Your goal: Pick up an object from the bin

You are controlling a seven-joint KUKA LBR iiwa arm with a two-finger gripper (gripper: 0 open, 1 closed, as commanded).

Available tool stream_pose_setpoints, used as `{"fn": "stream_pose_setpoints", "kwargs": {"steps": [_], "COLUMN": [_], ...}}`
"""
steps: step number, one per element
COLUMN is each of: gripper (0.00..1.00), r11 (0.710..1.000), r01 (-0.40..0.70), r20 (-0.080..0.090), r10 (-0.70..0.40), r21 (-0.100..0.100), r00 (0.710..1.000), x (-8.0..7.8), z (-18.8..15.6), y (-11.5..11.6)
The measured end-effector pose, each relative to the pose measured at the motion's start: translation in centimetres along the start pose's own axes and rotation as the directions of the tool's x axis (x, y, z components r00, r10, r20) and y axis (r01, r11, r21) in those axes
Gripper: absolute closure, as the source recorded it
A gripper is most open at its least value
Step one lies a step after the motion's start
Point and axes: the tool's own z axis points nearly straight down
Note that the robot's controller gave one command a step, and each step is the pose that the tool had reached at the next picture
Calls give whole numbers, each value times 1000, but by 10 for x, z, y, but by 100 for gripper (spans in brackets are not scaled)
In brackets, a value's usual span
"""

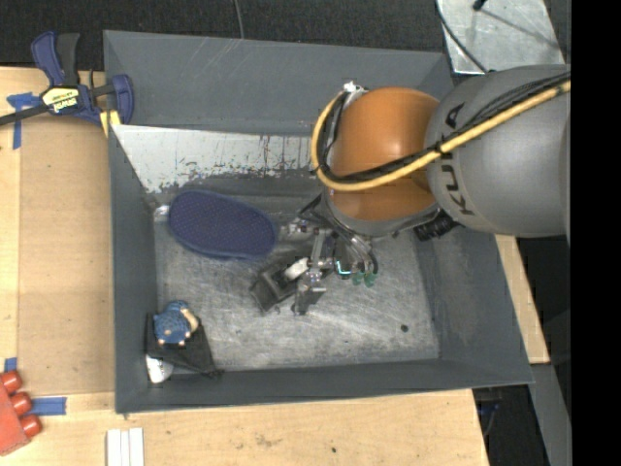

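Big grey arm (509,158) with black KUKA letters (452,168). Round orange cover (376,153) at its nine o'clock. Yellow cable (485,124). Maybe green bits (357,278) on the gripper (309,294).

**Bin floor: what's on it**

Grey metal bin (291,379), floor scuffed. Dark blue oval pad (221,224) lies flat at back-left. Dark grey blocky piece (275,285) near centre. Front-left corner: small blue-capped toy figure (174,324) on a black scrap (197,359), with a white bit (155,367) touching the scrap.
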Motion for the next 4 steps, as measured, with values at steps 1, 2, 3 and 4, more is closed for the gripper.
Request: {"fn": "stream_pose_setpoints", "kwargs": {"steps": [1, 2, 3, 4], "gripper": [0, 100, 100, 100], "r11": [1000, 1000, 1000, 960], "r01": [-15, -16, -5, 280], "r20": [-5, -21, 9, 7], "r10": [15, 16, 5, -280], "r21": [-1, 1, 0, 1], "r00": [1000, 1000, 1000, 960], "x": [-40, -38, -41, -55], "z": [56, 58, -24, -125], "y": [-17, -17, -20, 34]}}
